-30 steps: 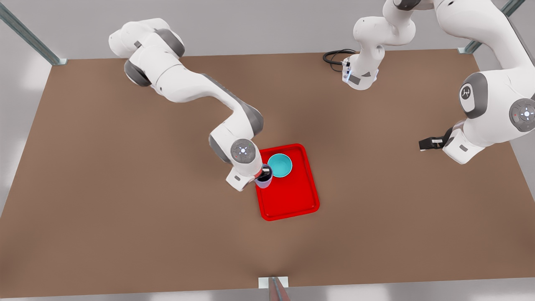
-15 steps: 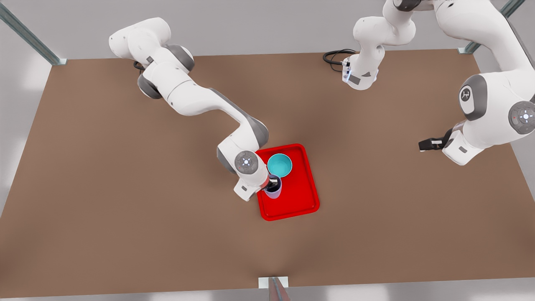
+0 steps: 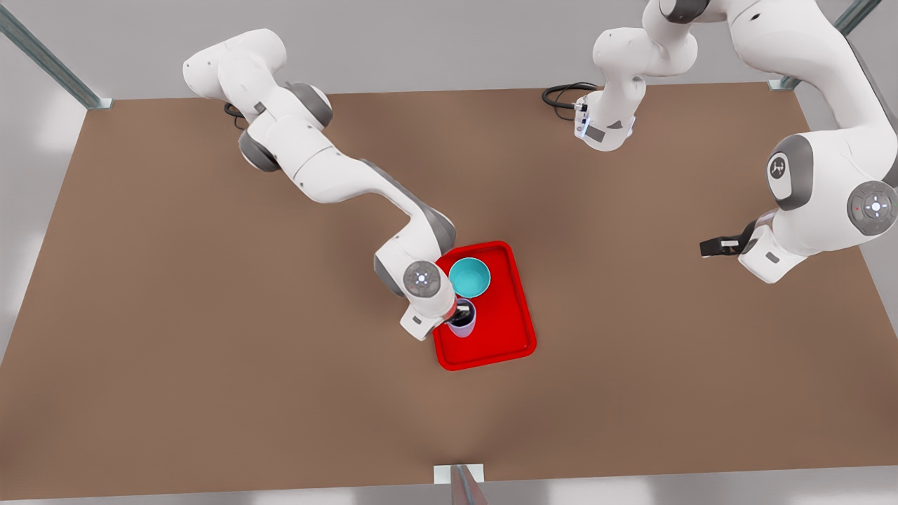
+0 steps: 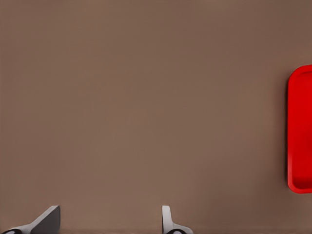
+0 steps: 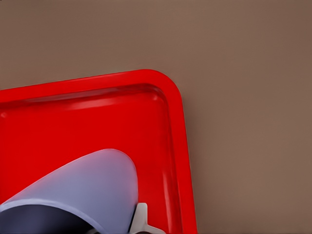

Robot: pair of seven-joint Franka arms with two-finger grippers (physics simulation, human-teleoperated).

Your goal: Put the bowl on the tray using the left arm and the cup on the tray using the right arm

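Observation:
The red tray (image 3: 506, 330) lies at mid-table. A teal bowl (image 3: 469, 277) stands upright on its far part. The lavender cup (image 3: 463, 324) hangs over the tray's near-left part, just in front of the bowl, with my right gripper (image 3: 459, 312) shut on its rim. In the right wrist view the cup (image 5: 83, 190) sits above the tray's floor (image 5: 97, 117) near a rounded corner, one fingertip (image 5: 141, 222) against its wall. Whether the cup touches the tray I cannot tell. My left gripper (image 3: 708, 246) waits open far on the front view's right, above bare table (image 4: 107, 222).
The tray's edge (image 4: 300, 131) shows at the side of the left wrist view. A black cable (image 3: 561, 95) lies at the table's far edge by the arm's base. Metal frame posts (image 3: 49, 59) stand at the far corners. Brown table surface surrounds the tray.
My right gripper has carried the cup from the tray's left rim inward and toward the near side, over the tray. The left arm has shifted slightly; the bowl has not moved.

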